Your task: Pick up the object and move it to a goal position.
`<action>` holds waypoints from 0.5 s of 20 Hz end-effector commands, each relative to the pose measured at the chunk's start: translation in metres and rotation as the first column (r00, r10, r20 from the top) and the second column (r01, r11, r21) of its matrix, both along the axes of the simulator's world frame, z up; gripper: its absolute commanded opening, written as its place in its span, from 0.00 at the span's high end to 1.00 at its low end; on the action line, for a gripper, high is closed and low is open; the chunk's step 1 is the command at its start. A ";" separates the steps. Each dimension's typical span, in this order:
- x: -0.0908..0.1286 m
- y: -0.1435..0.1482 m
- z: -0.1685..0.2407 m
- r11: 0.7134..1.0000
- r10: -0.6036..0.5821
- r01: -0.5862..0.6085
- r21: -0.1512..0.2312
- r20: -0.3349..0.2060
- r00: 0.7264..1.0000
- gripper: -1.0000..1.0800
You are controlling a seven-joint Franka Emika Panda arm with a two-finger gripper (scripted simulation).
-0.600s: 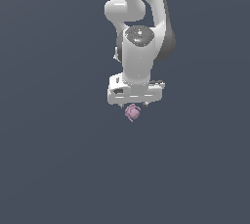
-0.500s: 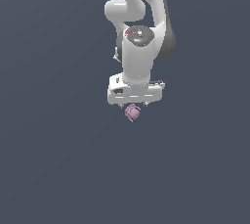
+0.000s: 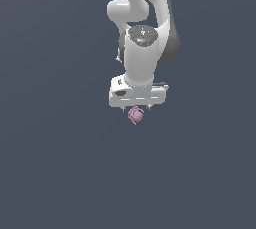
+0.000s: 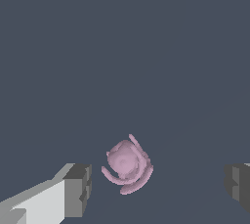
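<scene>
Object [image 4: 127, 164], small, pale pink-purple and lumpy with curved stubby arms, lies on a plain dark grey floor [image 3: 55, 173]. It sits between the spread fingers [image 4: 78, 190] of the white gripper [image 3: 137, 108], touching neither. The arm [image 3: 142, 33] points straight down above it, jaws wide apart.

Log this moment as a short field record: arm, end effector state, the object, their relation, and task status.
arm: one white arm, reaching down from above
end effector: open, fingers spread wide apart
object: small pink-purple lumpy thing with curved protrusions, on the dark grey surface
relation: object lies between the fingers, nearer one of them, touching neither
exterior view: object just under the end effector
task status: not yet grasped
</scene>
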State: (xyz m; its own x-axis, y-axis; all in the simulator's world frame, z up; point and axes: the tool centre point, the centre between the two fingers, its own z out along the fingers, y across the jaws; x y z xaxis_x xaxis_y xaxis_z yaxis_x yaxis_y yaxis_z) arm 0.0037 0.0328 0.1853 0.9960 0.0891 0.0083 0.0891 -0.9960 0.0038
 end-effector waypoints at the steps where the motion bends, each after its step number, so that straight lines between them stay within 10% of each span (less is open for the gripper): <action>1: 0.000 0.000 0.000 1.000 0.002 -0.002 0.000 0.000 1.000 0.04; 10: -0.007 0.000 -0.013 0.996 0.086 -0.086 -0.003 -0.002 0.996 0.04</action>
State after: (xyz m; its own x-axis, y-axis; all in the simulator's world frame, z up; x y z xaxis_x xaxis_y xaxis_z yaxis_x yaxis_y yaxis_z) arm -0.0013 0.0330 0.1753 0.9879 0.1546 0.0073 0.1546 -0.9880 0.0058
